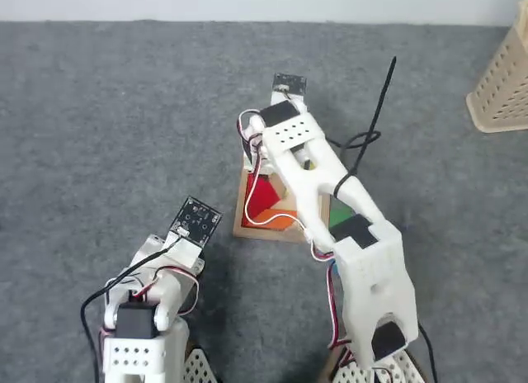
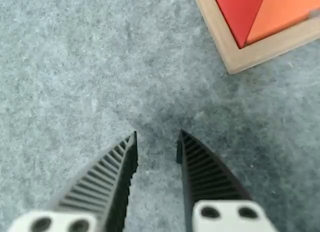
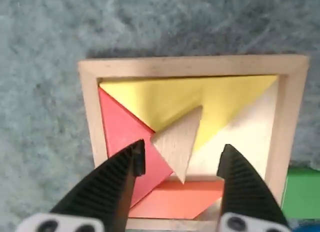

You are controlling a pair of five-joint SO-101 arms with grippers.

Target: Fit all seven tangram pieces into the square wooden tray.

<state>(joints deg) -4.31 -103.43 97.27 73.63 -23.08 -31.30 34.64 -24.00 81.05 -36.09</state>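
Note:
The square wooden tray holds a large yellow triangle, a red triangle and an orange piece. A small bare-wood triangle lies tilted on top of them near the tray's middle. My right gripper hangs open over it, one finger on either side. A green piece lies just outside the tray's rim. In the high view the right arm covers most of the tray. My left gripper is open over bare grey carpet, a short way from a tray corner.
The table is covered in grey carpet. A beige perforated basket stands at the far right edge. A black cable rises beside the right arm. The left arm sits near the front left.

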